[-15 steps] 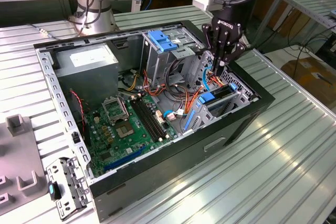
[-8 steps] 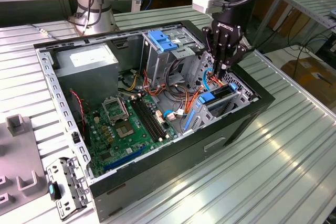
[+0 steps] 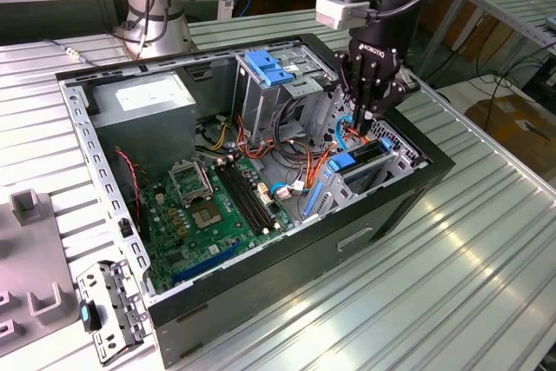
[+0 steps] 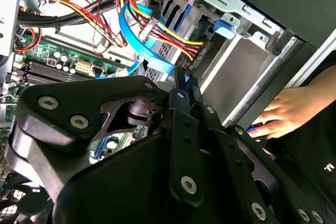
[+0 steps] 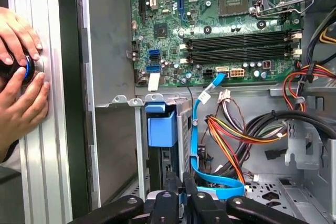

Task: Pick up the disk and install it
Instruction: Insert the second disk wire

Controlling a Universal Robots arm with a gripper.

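Observation:
The disk (image 3: 363,157) sits edge-up in the drive cage (image 3: 395,155) at the front corner of the open computer case, on the exterior view's right, its blue side rail showing. In the first wrist view the disk (image 5: 158,163) stands in its slot under a blue rail tab (image 5: 161,128). My gripper (image 3: 367,114) hangs just above the cage, its fingers (image 5: 172,188) pressed together on a blue flat cable. The shut gripper (image 4: 184,77) also shows in the second wrist view, holding the blue flat cable (image 4: 137,51).
Orange, red and yellow cables (image 3: 306,158) crowd the space beside the cage. The motherboard (image 3: 217,206) lies on the case floor, and a grey power supply (image 3: 143,103) sits at the back. A person's hands (image 5: 21,77) rest on a black knob outside the case wall. A loose bracket (image 3: 104,301) lies on the table.

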